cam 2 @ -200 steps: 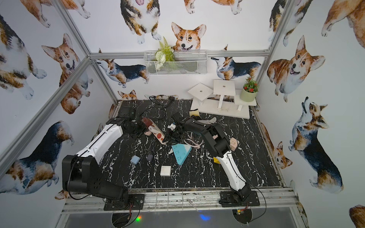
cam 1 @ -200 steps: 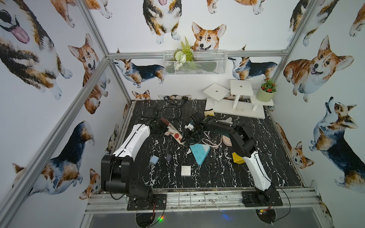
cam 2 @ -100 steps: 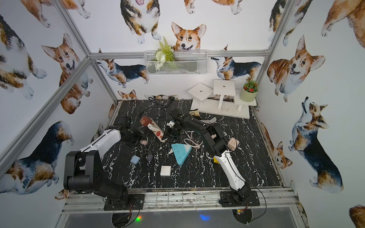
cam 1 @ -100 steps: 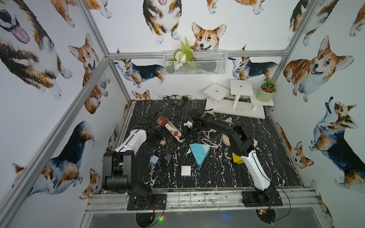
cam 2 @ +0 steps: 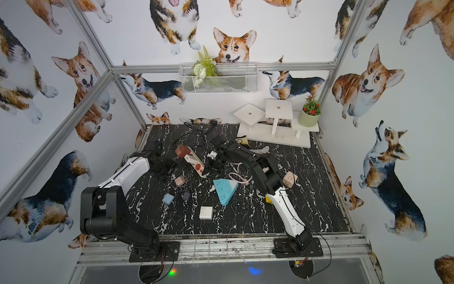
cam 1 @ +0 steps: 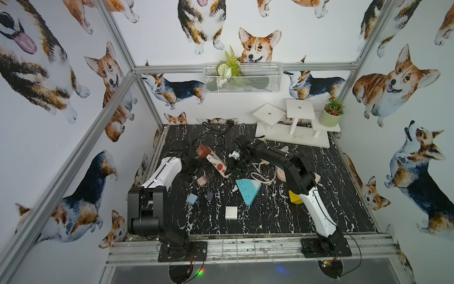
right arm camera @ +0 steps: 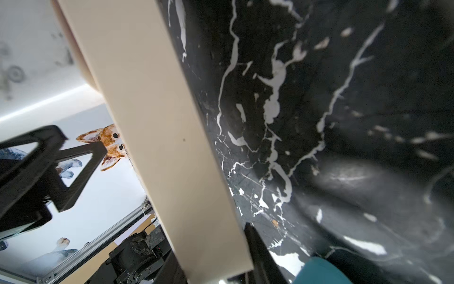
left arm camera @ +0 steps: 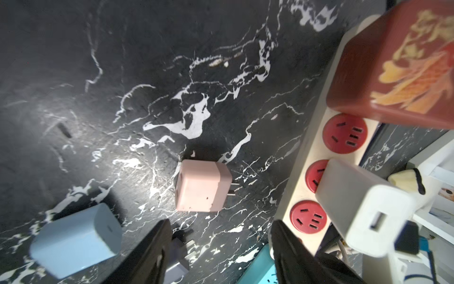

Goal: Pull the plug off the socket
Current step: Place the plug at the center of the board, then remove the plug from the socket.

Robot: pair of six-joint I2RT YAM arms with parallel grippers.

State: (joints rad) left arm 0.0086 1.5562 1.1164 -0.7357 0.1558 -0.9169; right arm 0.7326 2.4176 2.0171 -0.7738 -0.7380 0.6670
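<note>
The left arm [cam 1: 163,172] has drawn back from the cream plastic power strip [cam 1: 216,163] at mid-frame in a top view. The right gripper [cam 1: 238,163] stays clenched on the strip. The left gripper [left arm camera: 218,246] is now released, and the pink cube plug [cam 1: 202,180] lies free just left of the strip, so that pull looks done. Corgi-print walls [cam 1: 61,110] enclose the cluttered black marbled counter [cam 1: 270,216].

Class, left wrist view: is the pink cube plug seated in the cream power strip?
No: the pink cube plug lies on the black marble table, prongs bare, apart from the cream power strip.
</note>
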